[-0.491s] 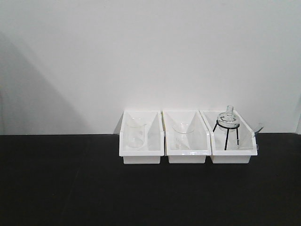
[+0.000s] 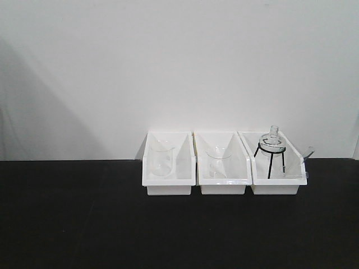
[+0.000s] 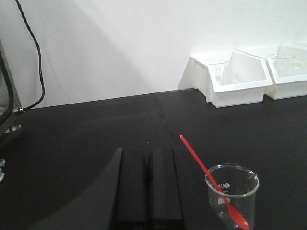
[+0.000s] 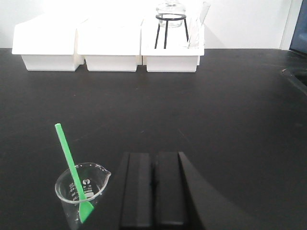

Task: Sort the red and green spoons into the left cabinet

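Spoons here look light, thin and slick: stiff plastic that would likely flex or slip under a hard pinch. Nearest the left gripper, whose jaws are pressed together on nothing, the red spoon leans bowl-down in a small glass beaker just to its right. The right gripper, likewise closed and empty, has the green spoon leaning in a second beaker just to its left. Each handle's upper part juts above the rim, probably the best hold; the fragile beakers could tip when a spoon is lifted out. Farther off across the black benchtop, three white bins of glassware line the wall, one with a round flask on a tripod. No left cabinet is in view.
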### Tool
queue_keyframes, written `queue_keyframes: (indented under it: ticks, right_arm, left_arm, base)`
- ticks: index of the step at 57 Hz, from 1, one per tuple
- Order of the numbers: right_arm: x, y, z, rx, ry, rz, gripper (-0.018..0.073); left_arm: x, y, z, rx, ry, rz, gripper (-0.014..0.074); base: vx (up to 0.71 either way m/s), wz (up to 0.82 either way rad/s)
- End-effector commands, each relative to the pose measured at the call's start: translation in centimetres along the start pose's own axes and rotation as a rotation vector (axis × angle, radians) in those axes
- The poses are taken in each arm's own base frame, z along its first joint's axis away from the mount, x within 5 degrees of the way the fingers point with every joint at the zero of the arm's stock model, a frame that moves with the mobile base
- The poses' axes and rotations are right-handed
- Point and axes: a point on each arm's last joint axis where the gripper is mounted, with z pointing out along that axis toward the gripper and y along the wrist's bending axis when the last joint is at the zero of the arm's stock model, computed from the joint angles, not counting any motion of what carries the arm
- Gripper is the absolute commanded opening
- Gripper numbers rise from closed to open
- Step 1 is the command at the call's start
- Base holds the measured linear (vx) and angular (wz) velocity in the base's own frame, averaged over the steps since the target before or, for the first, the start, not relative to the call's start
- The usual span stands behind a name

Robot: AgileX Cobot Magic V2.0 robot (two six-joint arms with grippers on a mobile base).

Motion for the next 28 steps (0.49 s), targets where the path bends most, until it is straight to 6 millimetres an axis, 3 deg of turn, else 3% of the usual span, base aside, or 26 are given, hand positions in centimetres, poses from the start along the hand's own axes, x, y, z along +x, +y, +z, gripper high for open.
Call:
queue_keyframes:
  ticks: [1,28]
  right_arm:
    - [-0.58,0.00,-0.02,0.001,-0.081,-0.004,-0.0003]
    - [-0.79,-0.04,-0.04,0.009,-0.105,-0.065,-0.0003]
  left_arm:
    - [-0.27,0.12,-0.08,-0.014,-0.081,-0.017,-0.0001]
    - [-0.33,0.13,-0.09,-0.016,-0.088,-0.004,-0.0001]
  base:
    - [0.00,0.00]
    - [0.00,0.00]
